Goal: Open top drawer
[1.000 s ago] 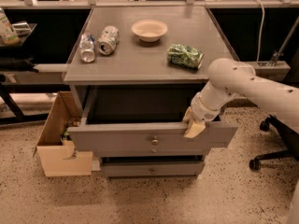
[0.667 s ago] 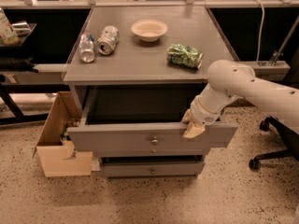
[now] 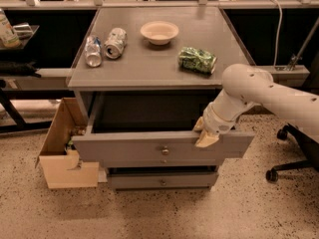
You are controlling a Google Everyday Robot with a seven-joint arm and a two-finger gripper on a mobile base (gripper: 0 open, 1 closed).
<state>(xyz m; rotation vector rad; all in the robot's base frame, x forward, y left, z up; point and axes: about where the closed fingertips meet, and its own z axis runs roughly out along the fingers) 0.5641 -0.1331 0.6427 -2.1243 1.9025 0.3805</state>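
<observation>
The top drawer (image 3: 124,148) is a wide grey drawer with a small round metal knob (image 3: 165,151) at centre. It stands pulled out from the grey cabinet, with a dark gap behind its front. My gripper (image 3: 204,132) comes in from the right on a white arm. It sits at the drawer front's top edge, right of the knob, with one fingertip behind the front and one over it. Two narrower grey drawers (image 3: 162,181) sit below, pushed in.
On the cabinet top (image 3: 149,59) lie two cans (image 3: 104,46), a cream bowl (image 3: 159,32) and a green bag (image 3: 197,59). An open cardboard box (image 3: 62,148) stands on the floor at the left. An office chair's base (image 3: 289,153) is at the right.
</observation>
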